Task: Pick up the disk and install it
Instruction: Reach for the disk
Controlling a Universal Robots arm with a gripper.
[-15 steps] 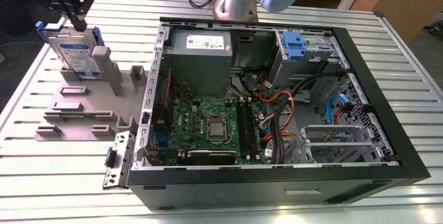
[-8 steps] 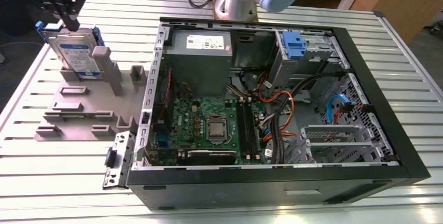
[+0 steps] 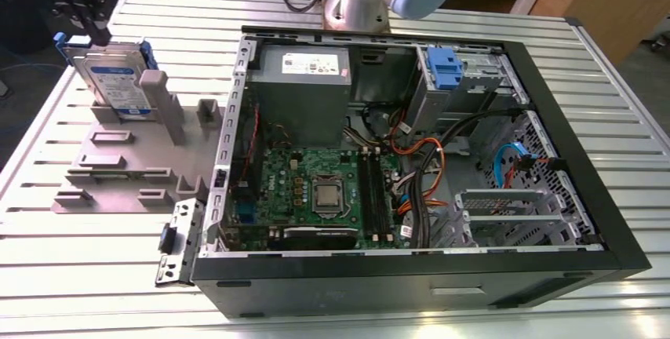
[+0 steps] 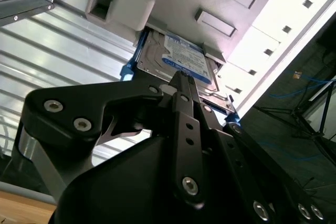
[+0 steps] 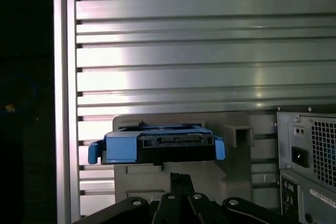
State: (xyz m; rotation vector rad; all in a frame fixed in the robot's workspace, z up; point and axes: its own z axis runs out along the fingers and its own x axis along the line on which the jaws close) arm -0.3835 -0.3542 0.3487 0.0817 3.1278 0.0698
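Observation:
The disk (image 3: 115,80) is a silver-grey drive with a white-and-blue label and blue side rails. It stands on edge, leaning in a grey holder (image 3: 125,168) on the table at the exterior view's left. Both wrist views show it too, as the disk (image 4: 184,59) from its labelled face and the disk (image 5: 157,148) end-on. My gripper (image 3: 100,38) hangs just above the disk's upper edge, apart from it. Its black fingers (image 4: 181,98) lie pressed together, shut, with nothing between them.
An open black computer case (image 3: 419,272) lies on the slatted metal table (image 3: 84,276), to the exterior view's right of the holder. Inside are a grey power-supply box (image 3: 304,72), a motherboard (image 3: 314,190), cables and a drive bay with a blue latch (image 3: 445,68).

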